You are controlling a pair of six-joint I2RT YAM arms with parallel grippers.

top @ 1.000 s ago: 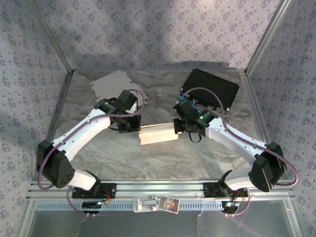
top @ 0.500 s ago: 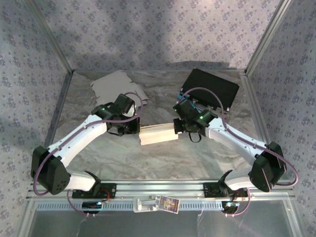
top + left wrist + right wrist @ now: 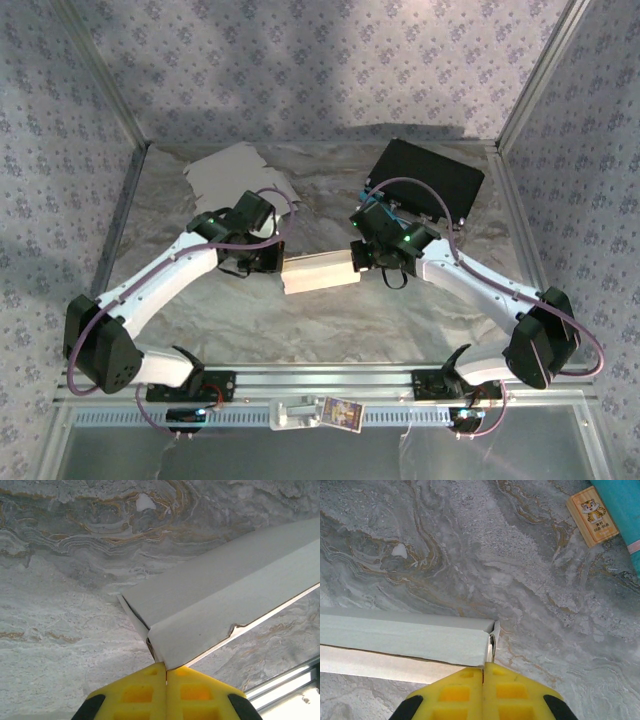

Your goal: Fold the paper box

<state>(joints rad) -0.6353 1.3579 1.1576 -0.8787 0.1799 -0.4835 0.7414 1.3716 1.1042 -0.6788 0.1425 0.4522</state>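
**Paper box held at both ends.** We see the paper box [image 3: 320, 271] as a long, pale, matte cardboard prism over the veined marble table [image 3: 300, 335]. From above, both its ends show beside the grippers, and each wrist view cuts off its length. At its left end the left gripper [image 3: 166, 667], its yellow pads pressed together, pinches a thin corner flap. At its right end the right gripper [image 3: 483, 669] is likewise closed on a flap edge. We cannot tell how deep the flaps sit. Behind the box lie a ragged grey sheet [image 3: 230, 172] and a flat black case [image 3: 428, 180].
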